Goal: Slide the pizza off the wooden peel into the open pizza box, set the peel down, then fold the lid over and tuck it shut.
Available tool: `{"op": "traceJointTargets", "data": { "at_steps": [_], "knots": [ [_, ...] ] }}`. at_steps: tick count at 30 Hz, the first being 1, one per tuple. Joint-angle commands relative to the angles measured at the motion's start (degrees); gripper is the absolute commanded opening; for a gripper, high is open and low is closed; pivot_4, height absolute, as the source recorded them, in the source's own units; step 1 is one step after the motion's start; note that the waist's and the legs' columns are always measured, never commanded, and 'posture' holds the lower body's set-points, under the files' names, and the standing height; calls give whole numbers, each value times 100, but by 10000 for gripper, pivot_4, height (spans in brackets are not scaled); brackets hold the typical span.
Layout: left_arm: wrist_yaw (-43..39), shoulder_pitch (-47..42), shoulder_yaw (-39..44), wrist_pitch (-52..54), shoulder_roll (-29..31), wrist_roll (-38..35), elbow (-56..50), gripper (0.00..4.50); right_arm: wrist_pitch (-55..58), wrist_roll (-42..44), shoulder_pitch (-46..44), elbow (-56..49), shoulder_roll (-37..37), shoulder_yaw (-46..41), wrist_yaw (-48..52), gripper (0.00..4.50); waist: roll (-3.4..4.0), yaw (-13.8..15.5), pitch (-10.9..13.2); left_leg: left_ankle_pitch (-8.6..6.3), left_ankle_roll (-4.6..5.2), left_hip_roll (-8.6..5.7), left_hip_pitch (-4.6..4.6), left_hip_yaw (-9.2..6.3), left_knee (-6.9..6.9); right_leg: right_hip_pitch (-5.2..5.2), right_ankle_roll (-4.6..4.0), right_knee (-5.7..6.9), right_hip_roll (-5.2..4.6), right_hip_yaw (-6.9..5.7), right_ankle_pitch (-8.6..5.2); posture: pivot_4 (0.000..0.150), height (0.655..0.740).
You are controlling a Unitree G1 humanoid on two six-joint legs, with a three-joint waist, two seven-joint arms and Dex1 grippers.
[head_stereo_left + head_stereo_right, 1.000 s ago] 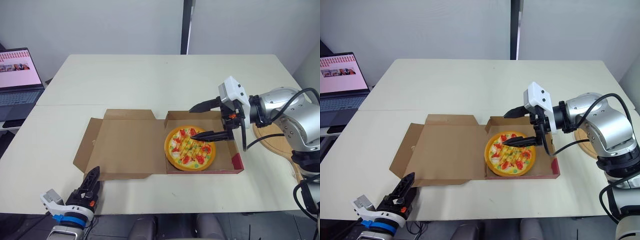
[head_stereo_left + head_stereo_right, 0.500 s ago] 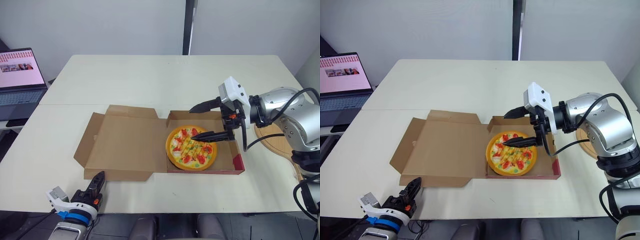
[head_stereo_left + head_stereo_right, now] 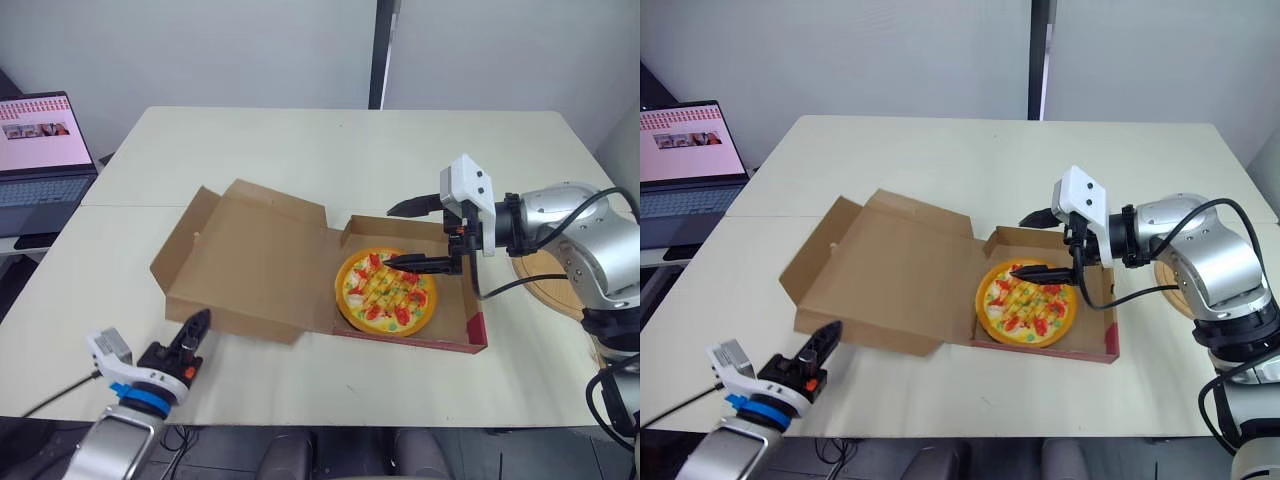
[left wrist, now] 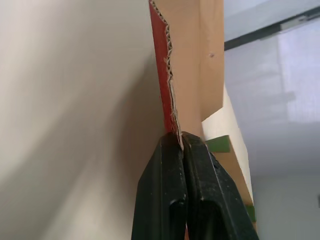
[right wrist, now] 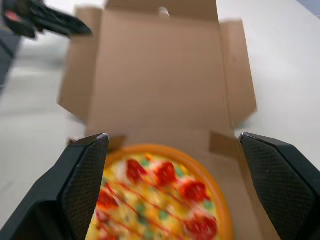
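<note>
The pizza [image 3: 388,305] lies in the base of the open cardboard box [image 3: 470,330]. The box's lid [image 3: 250,260] spreads out to the left, with its outer left side tilted up off the table. My left gripper [image 3: 203,316] is shut, and its tips touch the lid's front edge; in the left wrist view the corrugated lid edge [image 4: 170,90] runs down to the closed fingertips [image 4: 165,145]. My right gripper [image 3: 388,237] hangs open over the far side of the pizza with nothing in it. The wooden peel [image 3: 545,275] lies on the table to the right, behind my right arm.
An open laptop [image 3: 40,150] stands off the table's far left corner. Two pale tables [image 3: 300,150] meet along a seam behind the box.
The lid's left side has risen off the table and tilts up. My left gripper has moved forward to the lid's front edge. The right gripper has hardly moved.
</note>
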Motion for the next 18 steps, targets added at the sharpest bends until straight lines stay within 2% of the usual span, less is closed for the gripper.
{"op": "traceJointTargets", "data": {
  "at_steps": [1,3,9,13,14,18],
  "knots": [
    [-154,-200,253,-10,328,16,-114,47,139,-194,124,-110,-162,-407,-470,43125,0,1,0,0,-1,0,0,0,-1,0,0,0,0,1,0,1500,7400],
    [-288,-306,299,80,579,63,-46,0,36,-477,251,-4,-283,-493,-753,38789,0,0,0,0,-1,0,0,2,-2,-1,1,-1,0,1,0,1500,7400],
    [-668,-598,368,269,975,168,405,0,-392,-1557,268,662,-286,-280,-1688,16681,-1,-12,1,0,0,2,2,6,-4,-2,0,-1,2,3,0,1500,7400],
    [-795,-866,343,389,1090,228,643,0,-1007,-2306,-23,1558,-179,238,-1794,2137,-3,-26,2,0,-1,2,1,6,-4,-2,1,-1,2,3,1,1500,7400],
    [-818,-904,340,417,1099,246,676,0,-1140,-2443,-124,1796,-127,337,-1805,270,-3,-28,2,0,-1,2,1,7,-4,-2,1,-1,2,3,1,1500,7400],
    [-949,-1070,318,559,1158,344,821,0,-1682,-2913,-573,2966,134,640,-1843,270,-4,-46,3,1,-3,1,0,6,-6,-5,7,-3,2,5,5,1500,7400]
  ]
}}
